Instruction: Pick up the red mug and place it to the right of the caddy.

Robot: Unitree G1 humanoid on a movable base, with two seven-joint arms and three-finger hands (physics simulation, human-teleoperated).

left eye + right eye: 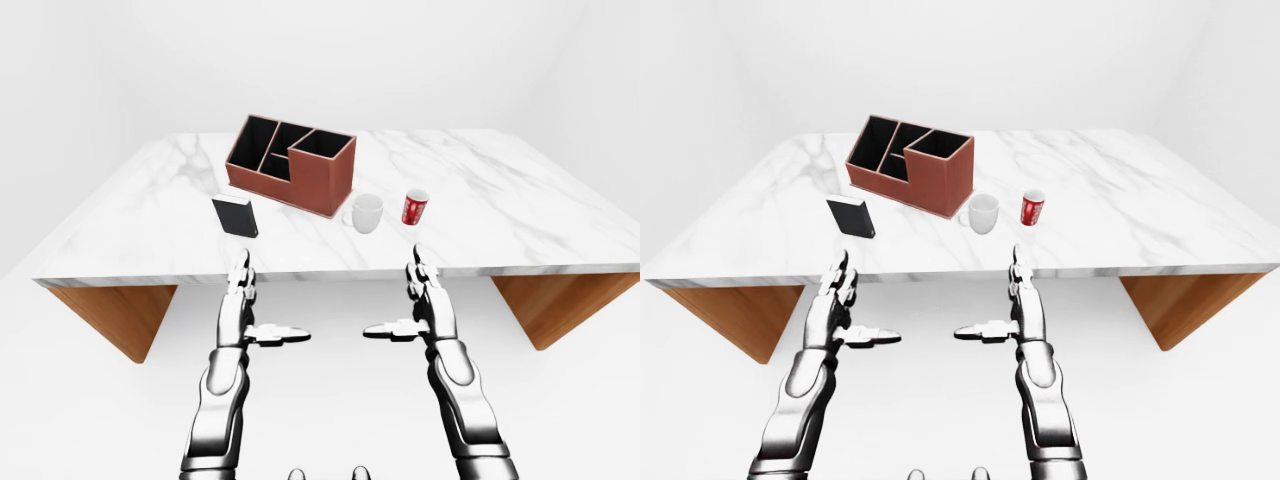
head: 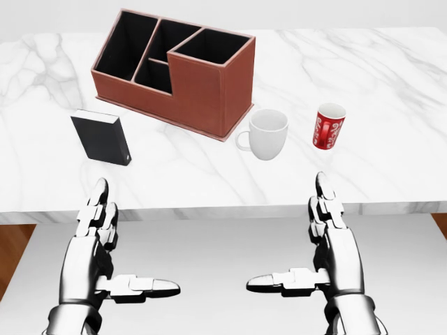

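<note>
red mug (image 2: 329, 126) stands on the marble worktop (image 2: 391, 84), right of the white mug (image 2: 267, 134) and the caddy (image 2: 174, 70); left hand (image 2: 98, 241) and right hand (image 2: 332, 241) hover low in frame, fingers spread, empty.

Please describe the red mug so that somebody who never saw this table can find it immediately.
In the head view, find the large brown caddy on the marble table. To its right stands a white mug, and further right, apart from it, the red mug. It is the smaller cup, red with a pale pattern and white inside.
</note>
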